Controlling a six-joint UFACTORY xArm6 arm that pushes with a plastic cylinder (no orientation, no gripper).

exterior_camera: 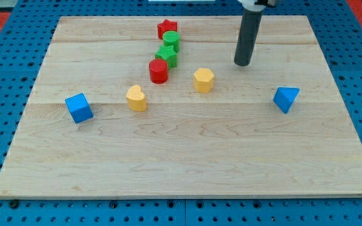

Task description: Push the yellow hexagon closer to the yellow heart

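Note:
The yellow hexagon [203, 80] sits near the middle of the wooden board [187, 163]. The yellow heart [136, 98] lies to its left and slightly lower, about a hundred pixels away. My tip [242, 63] rests on the board up and to the right of the yellow hexagon, apart from it. The dark rod rises from the tip to the view's top edge.
A red cylinder [158, 71] stands between the two yellow blocks, a little higher. Above it are a green star [166, 55], a green cylinder [171, 41] and a red star [167, 28]. A blue cube [79, 108] is at the left, a blue triangular block [286, 98] at the right.

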